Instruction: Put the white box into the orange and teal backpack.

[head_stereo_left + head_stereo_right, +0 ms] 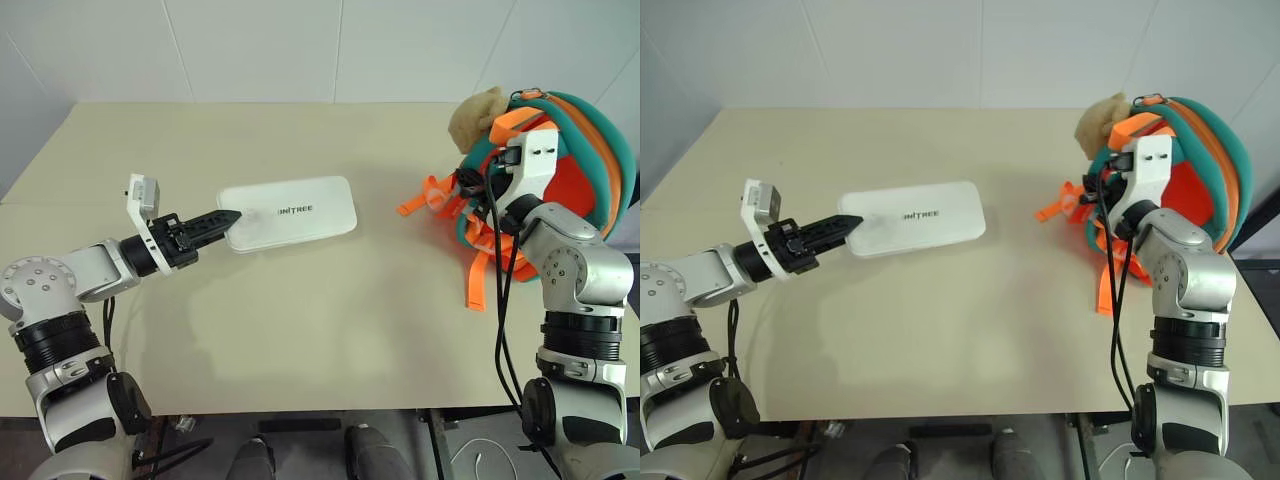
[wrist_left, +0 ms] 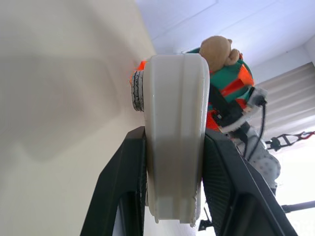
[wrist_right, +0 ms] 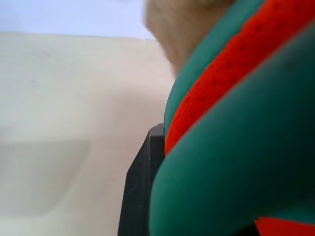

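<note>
The white box (image 1: 290,212), flat with black lettering, lies left of the table's middle. My left gripper (image 1: 228,218) is shut on its near left end; the left wrist view shows the box (image 2: 174,123) clamped between both black fingers (image 2: 120,187). The orange and teal backpack (image 1: 585,150) stands at the table's right edge, with a tan plush bear (image 1: 477,117) on top. My right gripper (image 1: 468,182) is at the backpack's left side. In the right wrist view the teal and orange rim (image 3: 236,147) lies across one black finger (image 3: 140,191).
Orange straps (image 1: 430,195) trail from the backpack onto the beige table (image 1: 330,320), between the box and the backpack. A white wall runs behind the table's far edge.
</note>
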